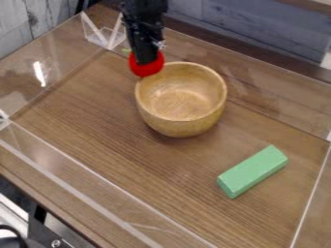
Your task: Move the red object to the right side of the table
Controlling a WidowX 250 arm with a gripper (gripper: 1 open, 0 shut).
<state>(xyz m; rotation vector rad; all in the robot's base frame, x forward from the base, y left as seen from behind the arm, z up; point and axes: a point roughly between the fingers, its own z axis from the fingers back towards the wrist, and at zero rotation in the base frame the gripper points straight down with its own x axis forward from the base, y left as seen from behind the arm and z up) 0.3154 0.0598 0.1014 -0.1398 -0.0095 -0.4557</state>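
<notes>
Camera view: The tool (146, 60) points straight down near the upper centre of the frame, its dark body extending upward out of view. The jaws are closed on the red object (146, 67), which sits directly beneath the tool, clamped at the fingertips. Only the glossy red body shows below the jaws; the leafy top is mostly hidden by the tool.

The red object is held clear of the table (91, 165), just at the far left rim of the wooden bowl (181, 97). Whether it touches that rim cannot be told from this angle.

The wooden bowl stands upright near the middle of the table. A green block (253, 171) lies flat toward the near right corner, well apart from the bowl and from the tool. Clear acrylic walls (52, 53) border the table
</notes>
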